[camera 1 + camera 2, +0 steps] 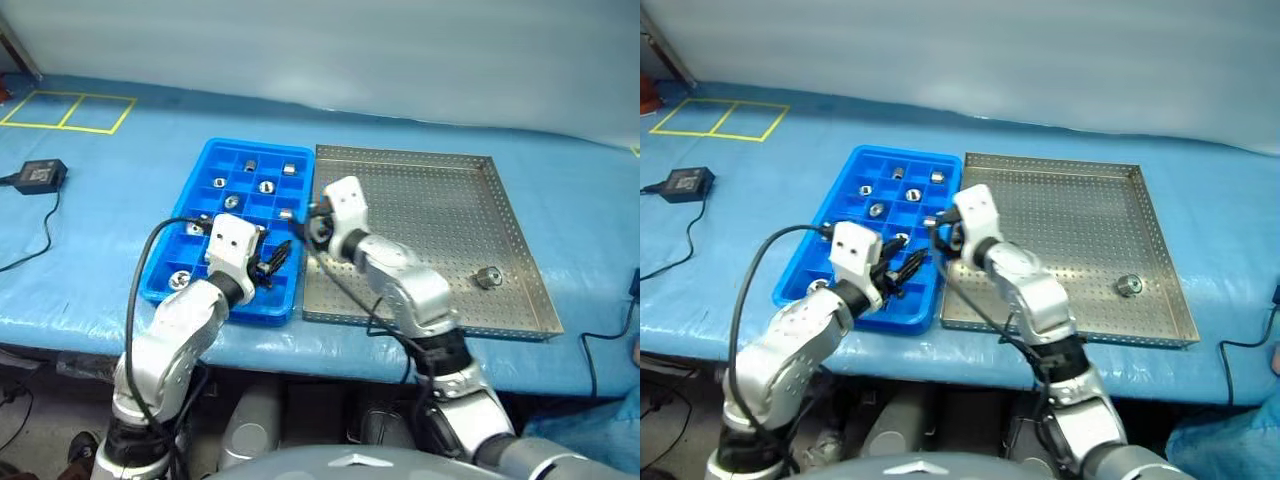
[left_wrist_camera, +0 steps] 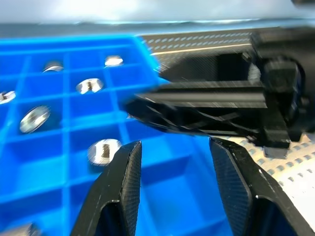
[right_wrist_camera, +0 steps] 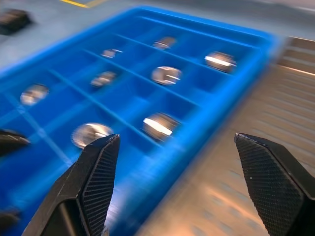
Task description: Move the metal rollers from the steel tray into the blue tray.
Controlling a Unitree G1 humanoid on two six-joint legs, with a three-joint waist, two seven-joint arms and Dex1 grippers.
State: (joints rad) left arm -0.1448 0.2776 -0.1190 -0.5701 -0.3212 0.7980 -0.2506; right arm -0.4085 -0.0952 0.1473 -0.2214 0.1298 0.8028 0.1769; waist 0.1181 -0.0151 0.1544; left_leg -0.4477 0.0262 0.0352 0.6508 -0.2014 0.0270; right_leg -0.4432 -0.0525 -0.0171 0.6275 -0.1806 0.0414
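Tabletop (image 1: 120, 200): blue tray (image 1: 212, 160) on the left, touching steel tray (image 1: 420, 160) on its right. Metal rollers (image 1: 266, 186) lie singly in several blue tray compartments; one roller (image 1: 487, 277) in steel tray, near right edge. Power adapter (image 1: 40, 176) far left.

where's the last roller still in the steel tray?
In the head views, the roller lies alone in the steel tray, near its right edge toward the front, well right of the right gripper.

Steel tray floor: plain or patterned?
Patterned: the steel tray is grey with rows of small perforations, clearest in left eye view.
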